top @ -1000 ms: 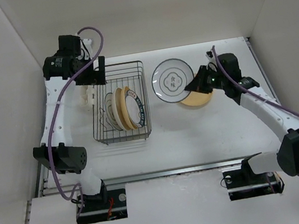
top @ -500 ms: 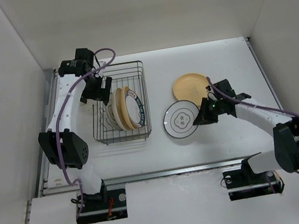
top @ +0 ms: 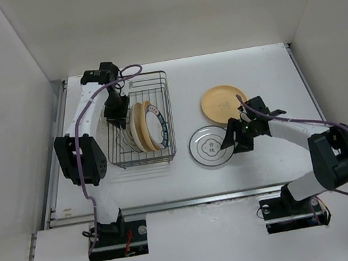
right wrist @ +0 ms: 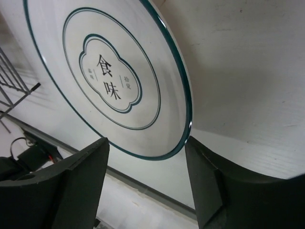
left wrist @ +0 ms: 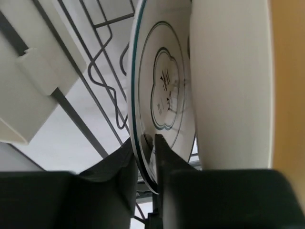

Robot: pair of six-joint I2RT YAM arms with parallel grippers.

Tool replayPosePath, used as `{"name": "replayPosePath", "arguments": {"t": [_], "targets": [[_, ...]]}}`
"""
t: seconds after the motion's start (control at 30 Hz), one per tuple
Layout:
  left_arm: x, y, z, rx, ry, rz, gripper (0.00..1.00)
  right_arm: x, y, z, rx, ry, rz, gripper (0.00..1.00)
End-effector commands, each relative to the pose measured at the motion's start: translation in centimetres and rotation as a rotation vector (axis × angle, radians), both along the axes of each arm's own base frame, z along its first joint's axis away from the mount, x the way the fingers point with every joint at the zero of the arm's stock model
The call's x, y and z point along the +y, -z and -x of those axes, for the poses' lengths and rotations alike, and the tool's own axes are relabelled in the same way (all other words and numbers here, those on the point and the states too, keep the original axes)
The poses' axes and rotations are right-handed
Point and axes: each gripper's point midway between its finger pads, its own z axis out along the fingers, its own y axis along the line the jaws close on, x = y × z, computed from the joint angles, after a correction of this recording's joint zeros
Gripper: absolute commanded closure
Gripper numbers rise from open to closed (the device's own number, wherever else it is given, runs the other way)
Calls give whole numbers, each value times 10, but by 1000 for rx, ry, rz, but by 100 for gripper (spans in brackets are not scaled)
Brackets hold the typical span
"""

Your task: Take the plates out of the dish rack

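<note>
The dish rack (top: 152, 74) stands at the left with four plates upright in it: two white ones (top: 130, 129), a tan one (top: 141, 126) and a teal-rimmed one (top: 158, 126). My left gripper (top: 121, 116) reaches into the rack. In the left wrist view it (left wrist: 147, 162) is shut on the bottom rim of the white ringed plate (left wrist: 164, 81), among the rack wires (left wrist: 85, 129). Another white ringed plate (top: 208, 147) lies flat on the table. My right gripper (top: 231, 138) sits at its right edge, open (right wrist: 147, 167), with the plate's rim (right wrist: 109, 81) loose between the fingers.
A tan plate (top: 222, 103) lies flat on the table just behind the right gripper. White walls close in the table on the left, back and right. A metal rail (top: 192, 200) runs along the near edge.
The right arm carried the white ringed plate down to the table in front of the tan plate and opened. The left gripper moved into the rack and shut on the leftmost white plate.
</note>
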Motion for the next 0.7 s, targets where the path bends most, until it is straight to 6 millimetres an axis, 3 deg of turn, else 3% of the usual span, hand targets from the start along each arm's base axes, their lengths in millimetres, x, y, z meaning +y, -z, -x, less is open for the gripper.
{"name": "replayPosePath", "arguments": {"t": [0.0, 0.03, 0.13, 0.17, 0.27, 0.37, 0.4, 0.47, 0.57, 0.67], "targets": [[1, -5, 7, 30, 17, -2, 91, -1, -16, -15, -66, -2, 30, 29], [-1, -5, 7, 32, 19, 8, 100, -4, -22, -18, -81, 10, 50, 24], [-3, -20, 0, -25, -4, 22, 100, -13, -34, -21, -111, 28, 96, 20], [-8, -29, -1, -54, 0, 30, 100, -18, -41, -29, -139, 49, 128, 14], [-14, -64, -13, -173, -2, 21, 100, -30, -57, -37, -174, 92, 196, 13], [-7, -103, -24, -316, -40, -13, 100, -39, -72, -43, -219, 116, 239, 13], [-9, -111, -29, -355, -48, -22, 100, -38, -85, -45, -254, 119, 239, 13], [4, -146, -35, -483, -96, -67, 100, -38, -98, -47, -306, 104, 236, 13], [16, -183, -49, -655, -141, -99, 100, -23, -134, -51, -447, 53, 145, 13], [26, -233, -54, -867, -183, -113, 100, 0, -178, -53, -601, 0, 23, 13]]}}
